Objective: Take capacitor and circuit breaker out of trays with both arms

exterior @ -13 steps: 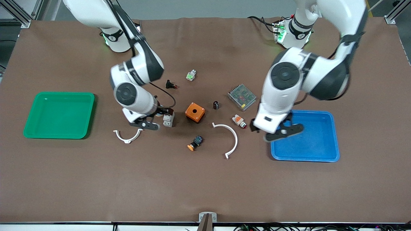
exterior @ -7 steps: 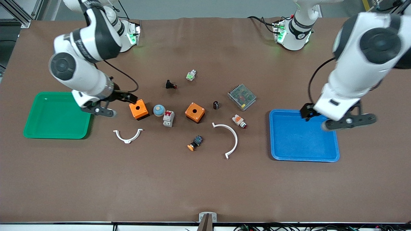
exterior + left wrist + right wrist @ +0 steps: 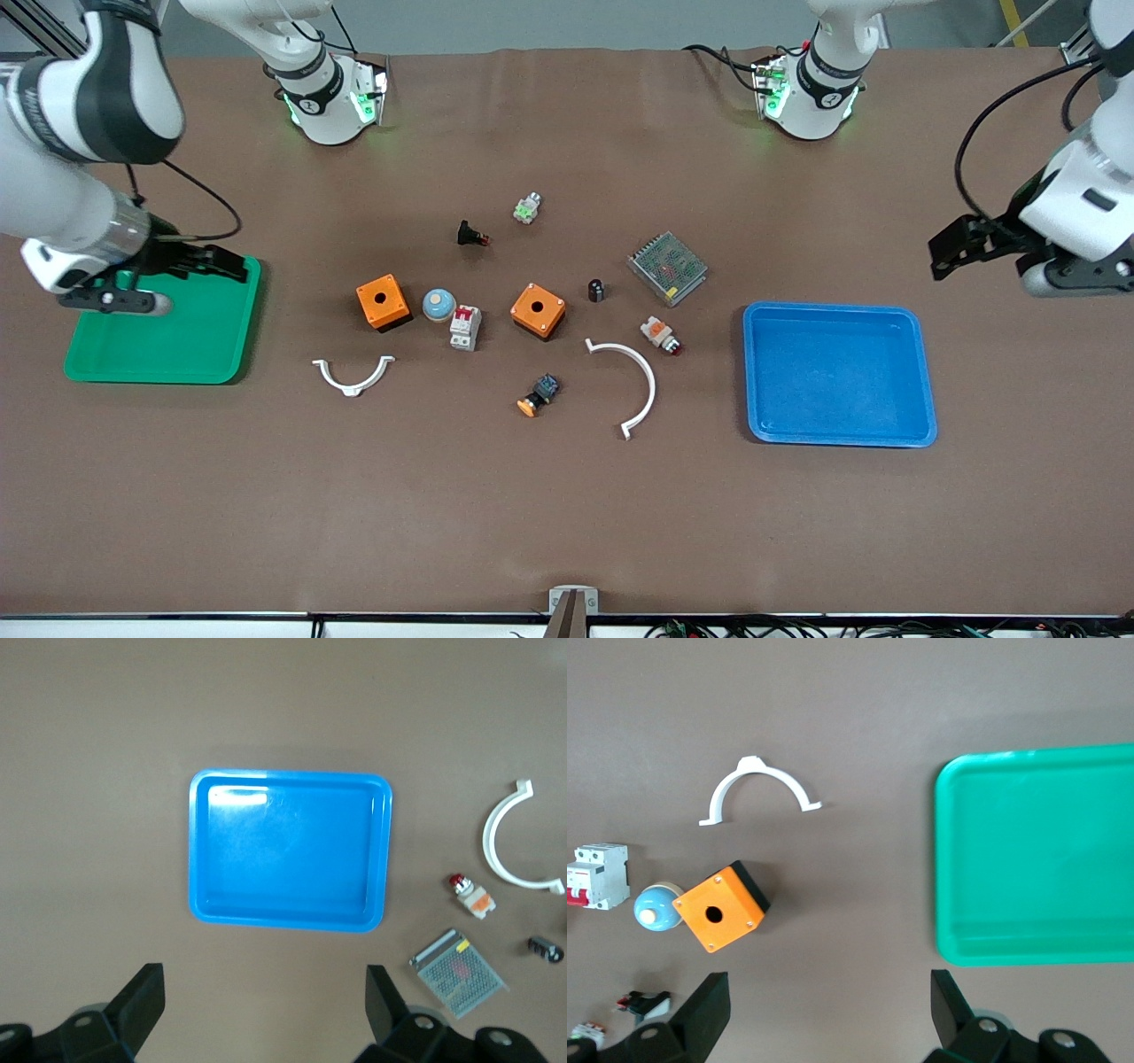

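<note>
You see both trays empty; the circuit breaker (image 3: 465, 327) and the capacitor (image 3: 596, 290) lie on the table mid-way between the arms, well apart from both jaws; the right gripper (image 3: 133, 282) hangs wide over the green tray (image 3: 232, 363); the left gripper (image 3: 1019, 261) hangs wide past the blue tray (image 3: 921, 372).

Wide bare brown worktop (image 3: 567, 514) along the edge nearest the front camera. Parts clustered mid-worktop: circuit breaker (image 3: 465, 327) hemmed in, just beside a blue-domed button (image 3: 438, 304) with orange boxes (image 3: 383, 302) on both flanks. Capacitor (image 3: 596, 290) upright with open gaps all round, between an orange box and a mesh-covered unit (image 3: 667, 268). Two white curved clips (image 3: 634, 383) nearer the front camera. Green tray (image 3: 232, 354) and blue tray (image 3: 921, 372) both empty inside, well apart from the cluster.
</note>
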You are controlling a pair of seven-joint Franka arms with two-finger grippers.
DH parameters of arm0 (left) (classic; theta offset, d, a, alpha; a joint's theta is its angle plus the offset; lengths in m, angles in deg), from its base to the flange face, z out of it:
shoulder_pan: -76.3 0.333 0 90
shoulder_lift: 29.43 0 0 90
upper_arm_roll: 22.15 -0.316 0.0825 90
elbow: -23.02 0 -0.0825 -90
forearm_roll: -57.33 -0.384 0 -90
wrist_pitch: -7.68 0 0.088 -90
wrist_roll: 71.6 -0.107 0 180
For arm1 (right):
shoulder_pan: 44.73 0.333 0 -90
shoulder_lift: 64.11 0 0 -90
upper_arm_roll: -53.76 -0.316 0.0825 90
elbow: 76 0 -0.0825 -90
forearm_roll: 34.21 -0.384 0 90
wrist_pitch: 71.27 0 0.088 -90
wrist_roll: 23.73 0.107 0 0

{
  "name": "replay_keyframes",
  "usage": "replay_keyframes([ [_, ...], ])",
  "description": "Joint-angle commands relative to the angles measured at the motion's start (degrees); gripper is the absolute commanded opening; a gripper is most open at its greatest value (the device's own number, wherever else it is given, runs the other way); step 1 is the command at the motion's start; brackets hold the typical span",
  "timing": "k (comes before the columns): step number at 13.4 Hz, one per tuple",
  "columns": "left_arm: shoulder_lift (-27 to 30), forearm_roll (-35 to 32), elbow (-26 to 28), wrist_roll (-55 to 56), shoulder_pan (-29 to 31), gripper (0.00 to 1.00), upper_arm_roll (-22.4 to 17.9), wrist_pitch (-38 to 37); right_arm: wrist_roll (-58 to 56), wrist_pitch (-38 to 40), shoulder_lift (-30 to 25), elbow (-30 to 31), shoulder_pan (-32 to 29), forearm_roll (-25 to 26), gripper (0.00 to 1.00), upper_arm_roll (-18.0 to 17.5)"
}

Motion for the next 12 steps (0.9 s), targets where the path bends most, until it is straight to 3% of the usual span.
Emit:
replay_keyframes([
  [1, 5.19, 3.71, 5.63, -5.39, -5.36, 1.00, -8.68, -0.31, -2.02, 8.36, -1.64, -7.75, -2.06, 0.87, 1.00, -1.02],
  [6, 8.35, 3.99, 8.35, -5.23, -6.35, 1.00, -10.39, -2.33, -1.76, 20.61, 0.03, -25.79, -2.41, 2.80, 1.00, -1.11],
  [12, 9.85, 3.20, 9.86, -5.49, -8.02, 1.00, -12.76, -1.98, -1.49, 20.10, 0.12, -29.15, -2.42, 3.34, 1.00, -1.11],
])
